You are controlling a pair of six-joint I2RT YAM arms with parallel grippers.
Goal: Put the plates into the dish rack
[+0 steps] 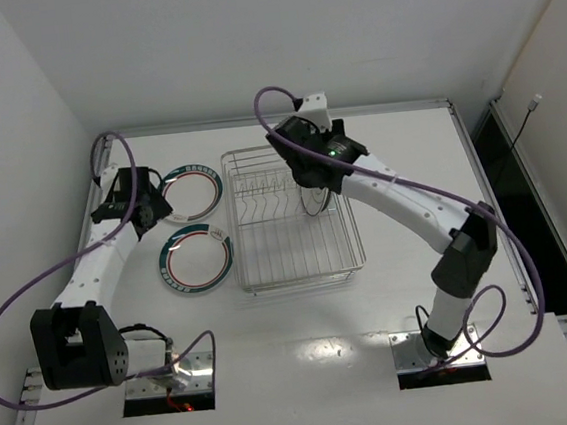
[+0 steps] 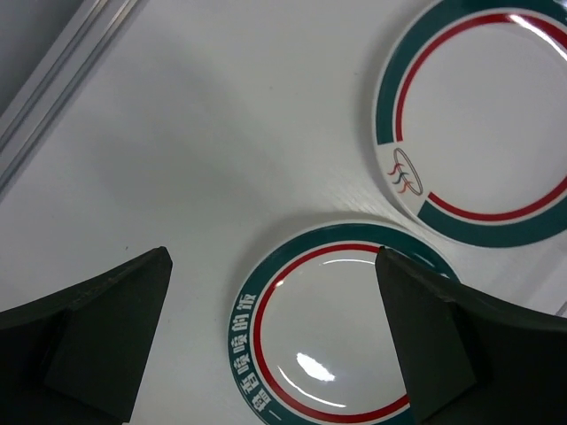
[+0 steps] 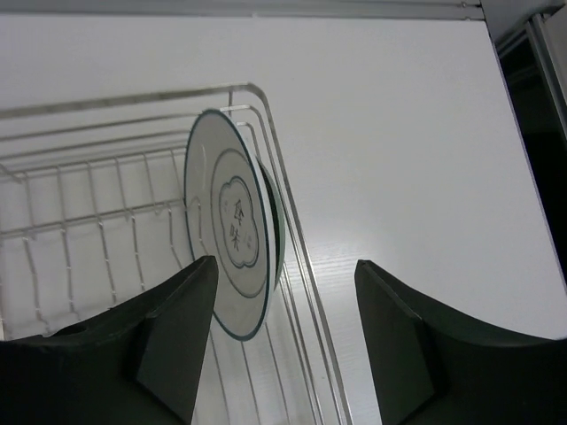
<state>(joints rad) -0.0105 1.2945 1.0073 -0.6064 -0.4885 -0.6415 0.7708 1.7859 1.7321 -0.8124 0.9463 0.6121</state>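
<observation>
Hovering over the left side of the table (image 1: 309, 371), my left gripper (image 2: 273, 266) has its two fingers spread wide apart and there is nothing between them. Directly under it lies one banded plate (image 2: 328, 341), white with a green and a red ring, flat on the table. In the wrist view its rim lies between my two fingers. A second banded plate (image 2: 478, 115) lies flat just beside the first one, not touching it. Both are left of the dish rack (image 1: 298, 263), outside of it.

The rack stands in the middle of the table, and its left part holds only the row of upright prongs (image 3: 97, 235). At its far right end the pale grey plate (image 3: 232, 221) stands on edge, with the flower shape in the centre facing the prongs. A darker plate (image 3: 276, 226) stands close behind it, against the rack's end wall; I see only its edge.

My right gripper (image 3: 282, 274) is above these two plates, with the jaws partly open and holding nothing. I cannot tell if the left finger touches the grey plate.
</observation>
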